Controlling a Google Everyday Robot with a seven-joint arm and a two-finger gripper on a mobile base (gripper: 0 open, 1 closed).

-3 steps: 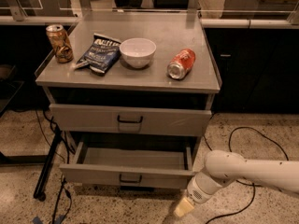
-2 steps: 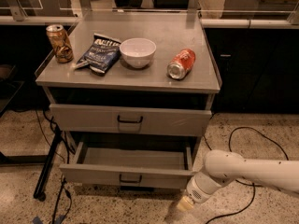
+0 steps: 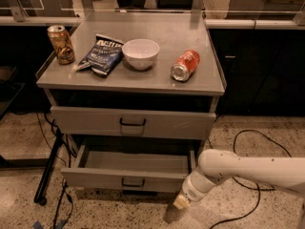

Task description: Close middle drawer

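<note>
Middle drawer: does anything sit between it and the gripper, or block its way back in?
Nothing visible. The gripper sits low by the right end of the middle drawer, nothing between them. The drawer looks empty; nothing blocks its way in.

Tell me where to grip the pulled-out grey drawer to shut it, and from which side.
Take the grey metal middle drawer by the small dark wire handle at its front's centre, coming from the front: it stands pulled out, so it likely slides straight back. The gripper hangs low by one front corner.
</note>
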